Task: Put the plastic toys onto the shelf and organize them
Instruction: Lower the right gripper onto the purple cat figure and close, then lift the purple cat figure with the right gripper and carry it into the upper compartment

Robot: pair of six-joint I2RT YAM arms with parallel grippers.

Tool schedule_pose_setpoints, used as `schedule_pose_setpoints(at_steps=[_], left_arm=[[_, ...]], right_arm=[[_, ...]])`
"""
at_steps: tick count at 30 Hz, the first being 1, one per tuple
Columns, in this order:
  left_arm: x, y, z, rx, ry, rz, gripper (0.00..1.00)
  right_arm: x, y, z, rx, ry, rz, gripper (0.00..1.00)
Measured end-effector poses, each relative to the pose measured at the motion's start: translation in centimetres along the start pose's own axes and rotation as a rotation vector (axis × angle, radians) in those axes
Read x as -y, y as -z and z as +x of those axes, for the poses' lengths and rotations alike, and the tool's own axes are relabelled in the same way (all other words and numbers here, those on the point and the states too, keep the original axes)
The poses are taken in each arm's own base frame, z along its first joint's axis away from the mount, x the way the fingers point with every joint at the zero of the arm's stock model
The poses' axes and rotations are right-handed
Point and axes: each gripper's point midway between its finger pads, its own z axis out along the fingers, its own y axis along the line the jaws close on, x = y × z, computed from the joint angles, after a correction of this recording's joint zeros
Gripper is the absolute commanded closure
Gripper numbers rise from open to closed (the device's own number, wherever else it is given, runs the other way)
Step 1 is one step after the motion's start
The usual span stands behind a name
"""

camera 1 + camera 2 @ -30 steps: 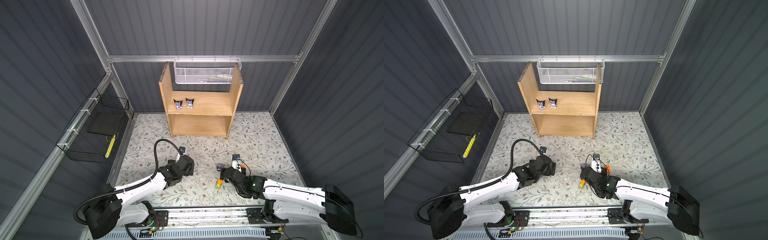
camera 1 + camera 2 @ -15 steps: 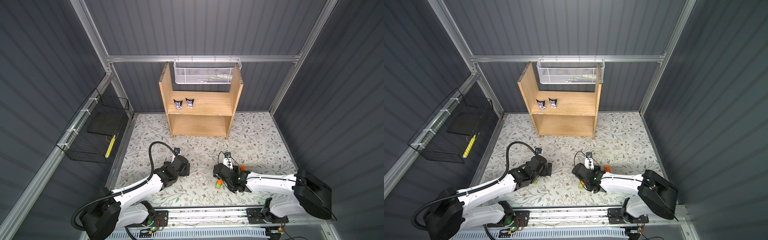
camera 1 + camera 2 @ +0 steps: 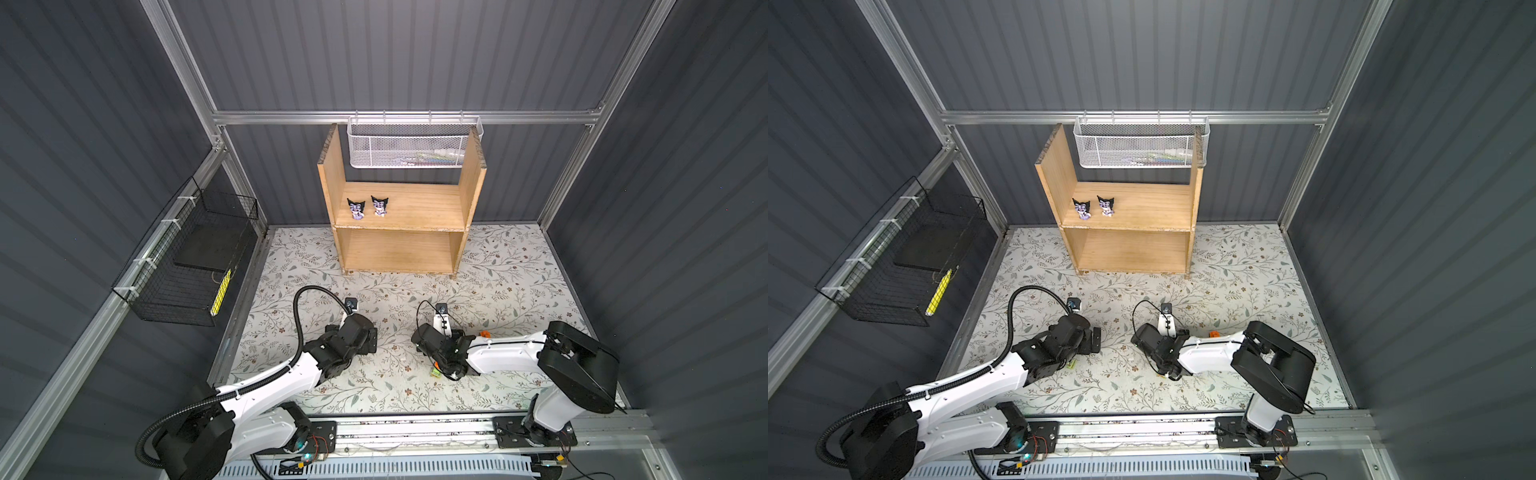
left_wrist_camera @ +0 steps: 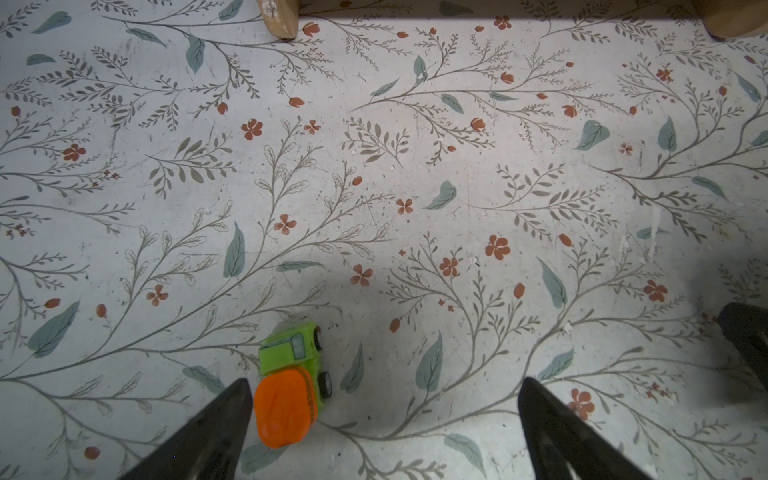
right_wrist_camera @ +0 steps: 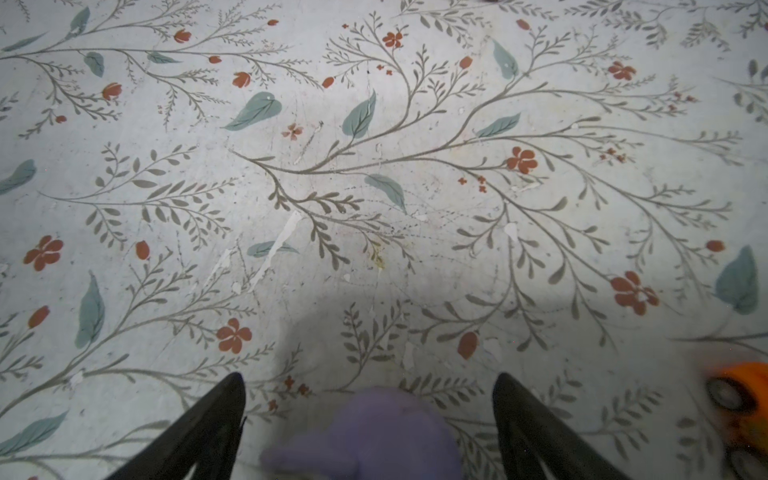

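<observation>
The wooden shelf [image 3: 424, 208] is standing at the far side of the floral desk [image 3: 498, 270], against the back wall. Two purple-and-black figurines are standing upright on its upper board. The outer figurine [image 3: 356, 209] is near the left side panel and the inner figurine [image 3: 380, 206] is just beside it, not touching it.

Both arms are reaching low over the near half of the desk, well apart from the shelf.

The left claw [image 4: 386, 432] is hanging open, with its two dark fingers [image 4: 208, 432] spread wide. A green truck [image 4: 293, 382] with an orange drum is sitting on the desk between them. It is close against the inner edge of one finger and far from the other. Whether the truck is touching that finger cannot be told.

The right claw [image 5: 370, 428] is also gaping, its fingers wide apart just above the desk. A blurred purple toy [image 5: 374, 432] is lying between them, with bare desk showing on either side, so nothing is being gripped. An orange car [image 5: 744, 407], also blurred, is lying outside the fingers at the edge of the right wrist view.

A white mesh basket [image 3: 411, 145] is hanging on the rail above the shelf. A black wire basket [image 3: 187, 266] is hanging on the left wall.
</observation>
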Motion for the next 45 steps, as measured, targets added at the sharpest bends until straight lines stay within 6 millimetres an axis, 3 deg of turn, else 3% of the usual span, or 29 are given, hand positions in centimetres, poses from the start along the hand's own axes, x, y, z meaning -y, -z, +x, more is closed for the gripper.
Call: schedule_pose_setpoints(at_steps=[6,17,30,36,45], left_arm=[[0.0,0.0,0.0,0.001,0.005,0.001,0.0],[0.0,-0.1,0.2,0.001,0.014,0.001,0.0],[-0.1,0.0,0.3,0.002,0.02,0.002,0.0],[-0.1,0.4,-0.2,0.023,0.031,0.014,0.0],[0.0,0.7,-0.3,0.029,0.032,0.029,0.0]], right_arm=[[0.4,-0.4,-0.1,-0.001,-0.017,0.013,0.2],[0.1,-0.7,-0.8,0.013,-0.021,0.009,0.6],[-0.1,-0.7,-1.4,0.014,0.032,0.001,0.7],[-1.7,1.1,-4.5,0.023,0.121,-0.087,0.73],[-5.2,7.2,-12.5,0.108,0.301,-0.24,0.73]])
